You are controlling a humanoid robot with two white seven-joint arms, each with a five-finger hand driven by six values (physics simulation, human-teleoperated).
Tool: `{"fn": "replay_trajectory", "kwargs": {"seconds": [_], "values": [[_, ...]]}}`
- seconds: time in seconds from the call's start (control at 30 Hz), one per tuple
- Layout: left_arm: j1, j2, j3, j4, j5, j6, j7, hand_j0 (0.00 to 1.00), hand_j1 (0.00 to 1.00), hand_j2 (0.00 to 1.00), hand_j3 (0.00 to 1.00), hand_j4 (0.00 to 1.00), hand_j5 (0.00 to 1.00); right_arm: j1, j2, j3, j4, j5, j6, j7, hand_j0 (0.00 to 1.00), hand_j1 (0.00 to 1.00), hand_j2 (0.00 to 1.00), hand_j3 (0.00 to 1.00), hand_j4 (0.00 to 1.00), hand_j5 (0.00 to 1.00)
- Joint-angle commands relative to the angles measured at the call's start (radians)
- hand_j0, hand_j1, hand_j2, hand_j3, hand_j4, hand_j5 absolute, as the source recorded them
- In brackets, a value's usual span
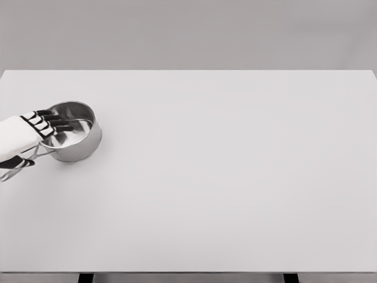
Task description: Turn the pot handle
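The dark fingers (52,121) of the left hand (36,127) reach over the near-left rim of the pot (73,131), spread slightly apart and laid across the opening, their tips hanging above the shiny inside. They do not look clamped on anything; whether the lowest finger touches the rim cannot be told. Behind the fingers, the white back of the hand and forearm run off to the left of the pot and out of the picture.

Below the wrist, a thin metal bar, the handle (26,160), leaves the pot's lower-left wall and runs down and to the left, away from the pot, toward the picture's edge. Part of it is hidden under the hand. A dark piece that may be the thumb shows near it, but whether it presses on the handle cannot be told.

So the handle's long axis lies almost in line with the forearm, just under the palm rather than out in front of the fingers. To swing it, the hand would probably need to drop and close around the bar, or push it sideways about the pot.

The pot stands upright near the left edge of the table (235,177). The right hand is not in view, so the left hand is the one placed to act.
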Motion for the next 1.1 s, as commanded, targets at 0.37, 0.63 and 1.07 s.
{"fn": "replay_trajectory", "kwargs": {"seconds": [0.37, 0.63, 1.07], "values": [[0.087, -0.002, 0.137, -0.05, 0.099, 0.001, 0.007, 1.0, 1.0, 1.0, 1.0, 1.0, 1.0, 0.0, 0.0, 0.0, 0.0, 0.0, 0.0, 0.0, 1.0, 1.0, 1.0, 1.0, 1.0, 1.0], [0.143, -0.062, 0.188, -0.029, 0.113, 0.001, 0.008, 1.0, 1.0, 1.0, 1.0, 1.0, 1.0, 0.0, 0.0, 0.0, 0.0, 0.0, 0.0, 0.0, 1.0, 1.0, 1.0, 1.0, 1.0, 1.0], [0.156, -0.137, 0.191, 0.076, 0.107, 0.001, 0.007, 1.0, 1.0, 1.0, 1.0, 1.0, 1.0, 0.0, 0.0, 0.0, 0.0, 0.0, 0.0, 0.0, 1.0, 1.0, 1.0, 1.0, 1.0, 1.0]]}}
